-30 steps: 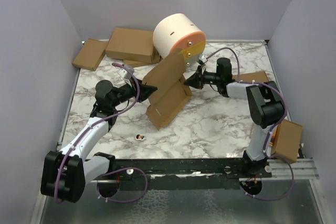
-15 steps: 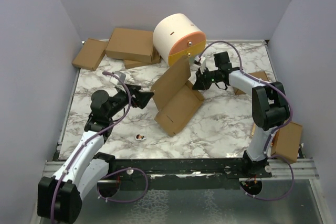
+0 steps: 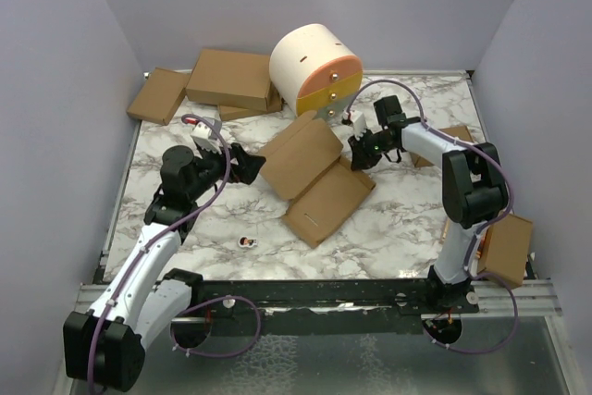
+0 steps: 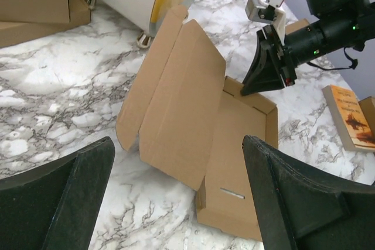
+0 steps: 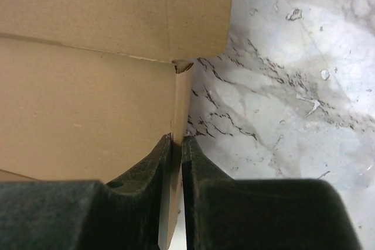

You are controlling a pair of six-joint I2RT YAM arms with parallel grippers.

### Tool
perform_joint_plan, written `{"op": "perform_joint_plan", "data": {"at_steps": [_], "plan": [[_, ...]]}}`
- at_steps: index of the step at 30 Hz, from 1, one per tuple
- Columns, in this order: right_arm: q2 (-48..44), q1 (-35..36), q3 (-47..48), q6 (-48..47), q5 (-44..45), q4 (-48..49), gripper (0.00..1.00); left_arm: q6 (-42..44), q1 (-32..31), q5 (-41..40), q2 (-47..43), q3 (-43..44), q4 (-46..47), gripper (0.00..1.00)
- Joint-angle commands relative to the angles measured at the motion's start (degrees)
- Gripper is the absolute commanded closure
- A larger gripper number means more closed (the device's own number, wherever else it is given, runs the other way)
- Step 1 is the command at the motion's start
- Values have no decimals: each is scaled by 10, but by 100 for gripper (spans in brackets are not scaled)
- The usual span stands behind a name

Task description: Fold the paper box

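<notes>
Paper box, half-open, long axis diagonal from near-left to far-right

We see a white marble-patterned table. Near its middle lies the paper box, one half flat on the top and its far-left panel tilted up. Just beyond it, at the far edge, stands a cream drum with an orange and yellow face. In the far left corner a large brown carton rests on another, with a smaller flat carton just left of them. To the right lies an orange-covered book. Near the front edge, left of the box, we make out a small round object, too small to name.
</notes>
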Motion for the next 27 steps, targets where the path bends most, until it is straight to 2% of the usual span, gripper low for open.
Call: {"op": "perform_joint_plan", "data": {"at_steps": [1, 7, 12, 14, 16, 22, 25, 27], "plan": [[13, 3, -5, -18, 36, -19, 88, 41, -1, 0, 3, 24, -30, 7], [-11, 3, -42, -26, 58, 0, 79, 70, 0, 2, 2, 24, -46, 7], [-19, 3, -59, -32, 62, 3, 78, 102, 0, 1, 3, 36, -64, 8], [-25, 3, -66, -31, 70, 11, 82, 114, -1, -3, 1, 39, -74, 8], [-30, 3, -68, -31, 79, 14, 98, 120, 0, -8, -4, 36, -76, 8], [-48, 11, -88, -31, 129, 39, 99, 112, 0, -14, -17, 6, -59, 8], [-51, 11, -86, -33, 123, 32, 79, 114, 0, -12, -17, 1, -67, 8], [-57, 11, -86, -38, 120, 28, 71, 117, 0, -16, -21, -2, -73, 8]]}}
